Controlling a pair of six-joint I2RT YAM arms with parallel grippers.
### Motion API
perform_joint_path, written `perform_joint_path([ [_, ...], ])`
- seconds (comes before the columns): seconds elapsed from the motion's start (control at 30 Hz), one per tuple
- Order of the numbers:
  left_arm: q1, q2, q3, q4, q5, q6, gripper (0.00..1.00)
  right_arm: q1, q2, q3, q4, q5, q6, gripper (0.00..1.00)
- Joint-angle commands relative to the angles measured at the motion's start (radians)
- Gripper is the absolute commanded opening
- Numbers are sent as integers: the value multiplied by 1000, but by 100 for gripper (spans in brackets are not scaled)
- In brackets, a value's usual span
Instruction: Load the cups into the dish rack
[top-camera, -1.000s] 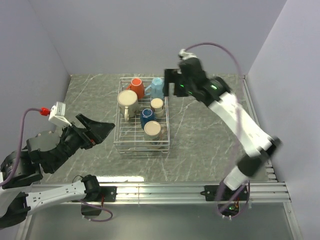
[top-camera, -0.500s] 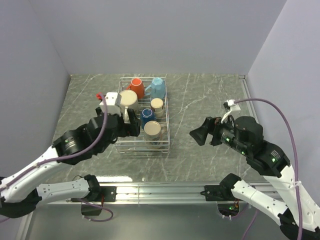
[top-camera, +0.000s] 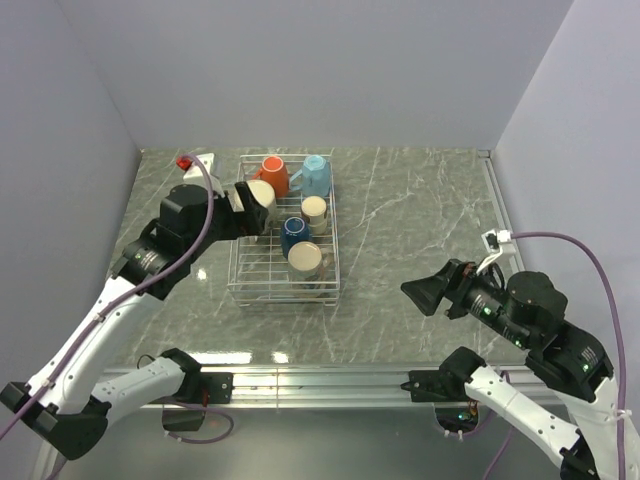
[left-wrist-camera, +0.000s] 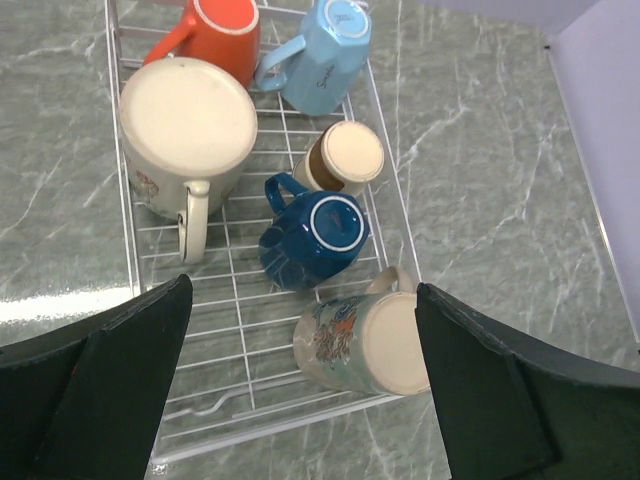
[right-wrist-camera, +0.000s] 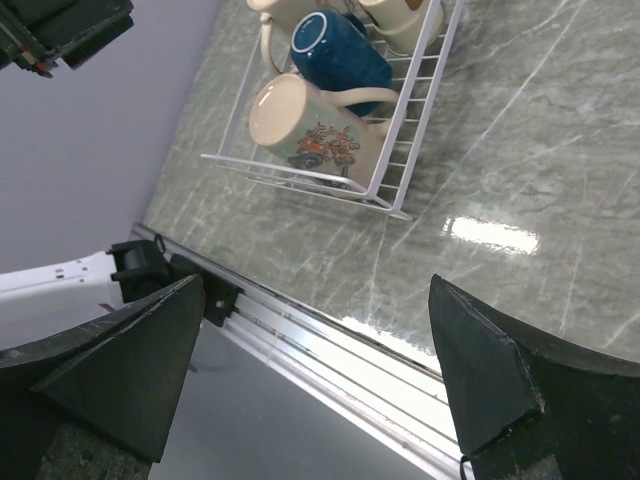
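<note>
Delta over the last second: the right arm was reaching over the far right corner of the dish rack (top-camera: 285, 300), by the light blue mug (left-wrist-camera: 325, 55). It has since pulled back to the near right. The right gripper (top-camera: 420, 290) now hangs well clear of the rack, jaws spread, nothing in them.

The left arm has swung in and down from the left. The left gripper (top-camera: 253, 208) now sits over the far-left part of the rack, above the big cream mug (left-wrist-camera: 185, 125). Its jaws are also released and empty.

None of the mugs shifted across those frames. All six are inside the rack:
- orange mug (left-wrist-camera: 222, 35) and light blue at the far end
- big cream mug on the left
- small beige mug (left-wrist-camera: 345, 155) and dark blue mug (left-wrist-camera: 315, 235) in the middle
- printed mug (left-wrist-camera: 365, 340) lying at the near right corner

I see no cup out on the marbled surface (top-camera: 400, 200). My read is that loading is done, or close to it. The left arm may be checking or about to nudge the cream mug.

Markings:
- printed mug: a red/blue illustration, no legible text
- cream mug: a small reddish motif on its side, unreadable
- light blue mug: a dark squiggle on its base, too small to read

No brand names visible.
</note>
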Motion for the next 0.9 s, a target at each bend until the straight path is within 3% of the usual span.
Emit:
perform_joint_path([
  [0.0, 39, -15, -2, 52, 84, 9, 99, 3, -38, -6, 32, 14, 26, 100],
  [0.77, 41, -153, -94, 6, 11, -3, 99, 3, -128, -41, 49, 2, 66, 100],
  [0.87, 41, -168, -102, -1, -54, -11, 99, 5, -125, -43, 41, 8, 78, 100],
])
